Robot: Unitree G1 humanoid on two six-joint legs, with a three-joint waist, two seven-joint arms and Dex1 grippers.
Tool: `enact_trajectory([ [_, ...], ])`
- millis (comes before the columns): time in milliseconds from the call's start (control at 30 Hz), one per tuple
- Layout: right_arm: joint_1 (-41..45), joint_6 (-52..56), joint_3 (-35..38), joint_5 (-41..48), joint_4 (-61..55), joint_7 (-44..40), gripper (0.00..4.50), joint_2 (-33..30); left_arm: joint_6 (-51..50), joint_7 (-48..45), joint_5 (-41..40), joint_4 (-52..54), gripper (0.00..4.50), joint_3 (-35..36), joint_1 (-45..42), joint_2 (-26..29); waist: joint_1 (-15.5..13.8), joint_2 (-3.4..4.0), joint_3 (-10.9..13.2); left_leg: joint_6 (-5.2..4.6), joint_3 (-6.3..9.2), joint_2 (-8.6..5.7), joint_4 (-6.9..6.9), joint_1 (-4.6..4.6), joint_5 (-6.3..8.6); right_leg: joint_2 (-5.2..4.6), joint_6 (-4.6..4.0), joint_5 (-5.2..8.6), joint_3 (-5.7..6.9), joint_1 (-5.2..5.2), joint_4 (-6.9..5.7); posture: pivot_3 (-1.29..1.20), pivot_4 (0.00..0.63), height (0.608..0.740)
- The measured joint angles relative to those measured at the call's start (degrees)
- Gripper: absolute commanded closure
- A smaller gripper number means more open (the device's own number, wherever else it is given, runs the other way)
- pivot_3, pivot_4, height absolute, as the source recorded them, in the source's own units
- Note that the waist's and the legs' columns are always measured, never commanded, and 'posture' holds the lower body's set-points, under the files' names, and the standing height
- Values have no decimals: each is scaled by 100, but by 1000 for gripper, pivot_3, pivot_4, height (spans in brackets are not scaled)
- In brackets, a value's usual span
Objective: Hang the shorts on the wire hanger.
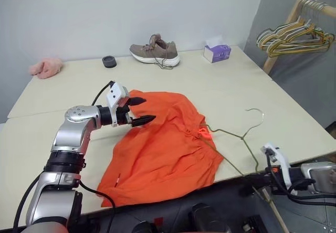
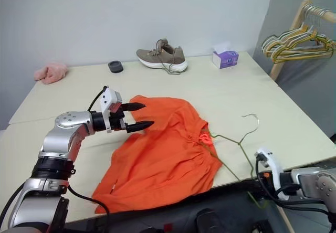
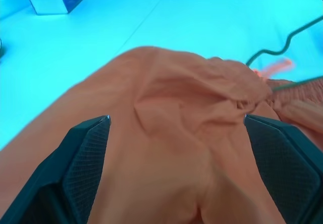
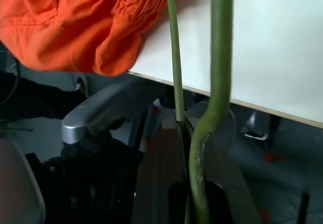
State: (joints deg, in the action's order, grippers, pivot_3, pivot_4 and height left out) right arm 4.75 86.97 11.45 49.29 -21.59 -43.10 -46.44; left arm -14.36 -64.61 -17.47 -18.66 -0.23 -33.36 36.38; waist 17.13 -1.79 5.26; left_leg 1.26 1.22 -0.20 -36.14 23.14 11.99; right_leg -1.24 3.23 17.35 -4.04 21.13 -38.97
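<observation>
While my left tool hovers wide over the shorts, my right tool grips the wire hanger at the near tabletop edge.

Head stereo pair looks down over table; wrist cameras sit close, both sharing orange shorts.

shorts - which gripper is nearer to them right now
Left. The left gripper hovers open right over the shorts; the right gripper is off the table edge, shut on the wire hanger.
</observation>
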Motion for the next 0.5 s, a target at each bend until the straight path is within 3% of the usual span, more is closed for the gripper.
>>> enact_trajectory([
  [233,1029,493,74,83,803,513,4500,567,21,9,59,-25,35,-9,-4,-20,3,1,0,0,14,2,2,21,0,-1,-1,0,1,15,-1,-295,61,740],
  [500,1487,506,108,1179,1912,2085,4500,1230,113,19,91,-30,35,-7,-4,-19,16,1,0,-1,12,1,-2,23,-1,-2,-1,-1,-2,15,-3,-292,61,740],
])
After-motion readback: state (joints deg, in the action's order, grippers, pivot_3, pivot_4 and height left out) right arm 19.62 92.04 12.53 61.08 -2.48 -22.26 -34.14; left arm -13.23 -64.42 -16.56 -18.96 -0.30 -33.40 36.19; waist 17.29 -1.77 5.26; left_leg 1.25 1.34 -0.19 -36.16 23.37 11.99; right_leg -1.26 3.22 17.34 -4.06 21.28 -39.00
